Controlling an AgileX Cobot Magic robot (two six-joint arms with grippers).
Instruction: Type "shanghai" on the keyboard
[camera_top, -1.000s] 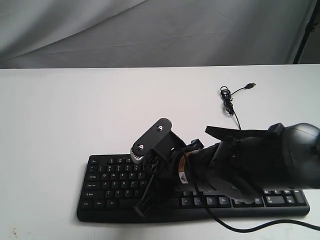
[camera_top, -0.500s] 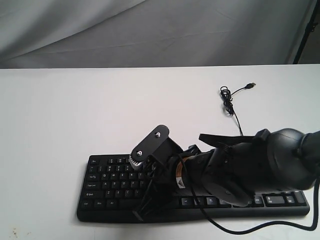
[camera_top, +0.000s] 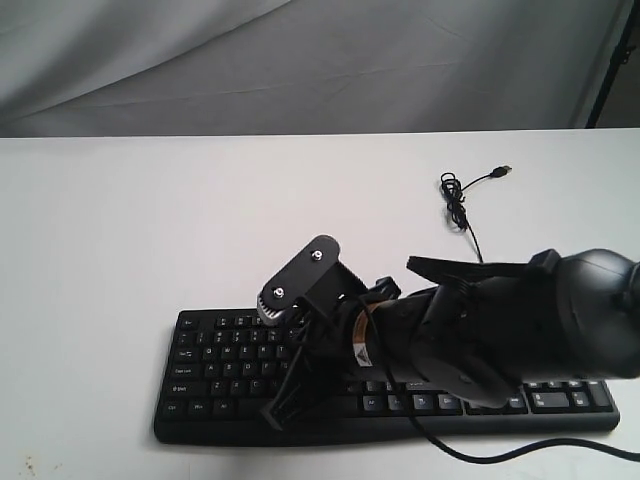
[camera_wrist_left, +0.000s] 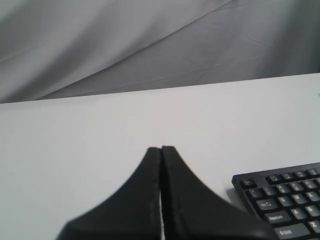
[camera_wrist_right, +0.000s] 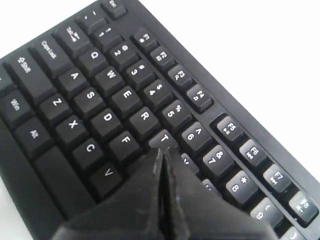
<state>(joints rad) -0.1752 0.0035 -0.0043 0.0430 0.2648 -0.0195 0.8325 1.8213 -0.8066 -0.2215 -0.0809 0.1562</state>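
The black keyboard (camera_top: 215, 372) lies along the near edge of the white table; its right half is mostly hidden under my right arm. My right gripper (camera_top: 277, 415) reaches across from the right and points down over the letter keys, fingers pressed together with nothing between them. In the right wrist view the right gripper's tips (camera_wrist_right: 161, 150) sit just below the T key (camera_wrist_right: 163, 139), covering the G area of the keyboard (camera_wrist_right: 95, 102); contact cannot be told. My left gripper (camera_wrist_left: 161, 148) is shut and empty above bare table, left of the keyboard's (camera_wrist_left: 285, 200) Esc corner.
The keyboard's thin black cable (camera_top: 461, 205) coils behind it, and the USB plug (camera_top: 505, 170) lies loose on the table. A grey cloth backdrop (camera_top: 300, 60) hangs behind the table's far edge. A black arm cable (camera_top: 520, 455) loops past the keyboard's front edge.
The right arm dipped toward the keys half a second ago and has since lifted slightly, with its tip a little further left. The keyboard has not moved.
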